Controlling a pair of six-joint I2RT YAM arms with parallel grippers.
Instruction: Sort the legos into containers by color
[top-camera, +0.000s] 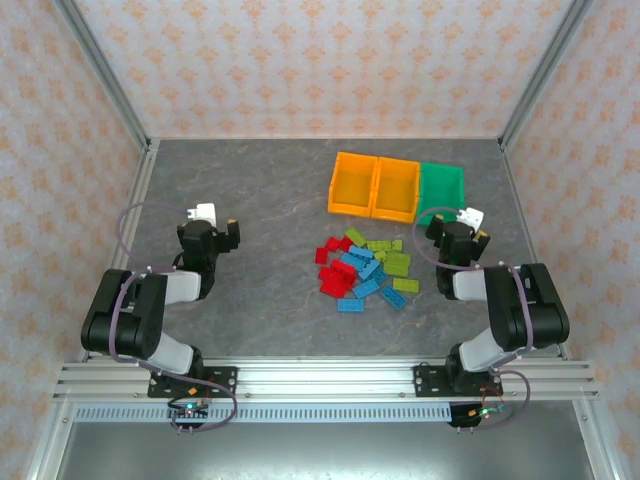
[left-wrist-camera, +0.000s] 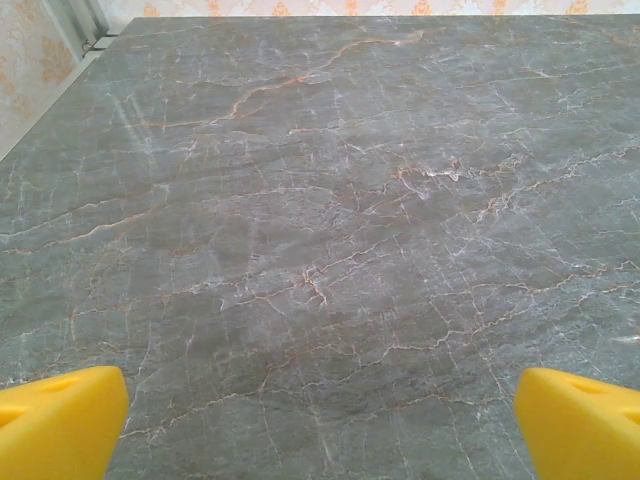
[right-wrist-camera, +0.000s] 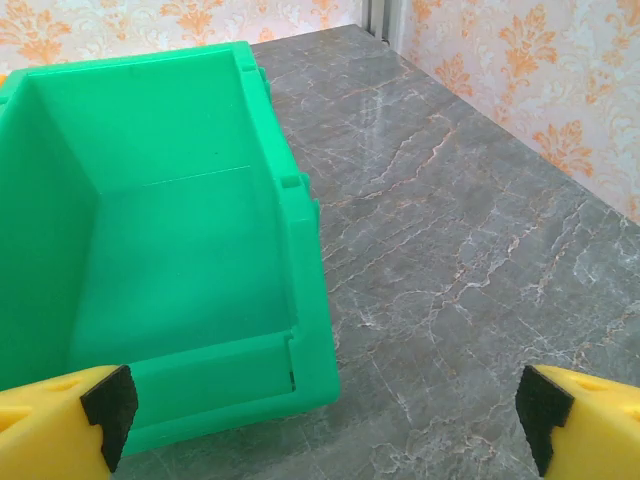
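Right hand and left hand gape wide; the green bin is bare inside, the orange bins seemingly too.

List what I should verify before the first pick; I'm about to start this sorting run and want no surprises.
1. Left gripper open and empty: ok.
2. Right gripper open and empty: ok.
3. Green bin free of bricks: ok, its inside looks bare in the right wrist view.
4. Orange bins free of bricks: ok, seen from above.
5. Legos all on the table, none in a bin: ok.
6. Single brick graspable without nudging neighbours: cannot tell; the pile is tight, with colours mixed.
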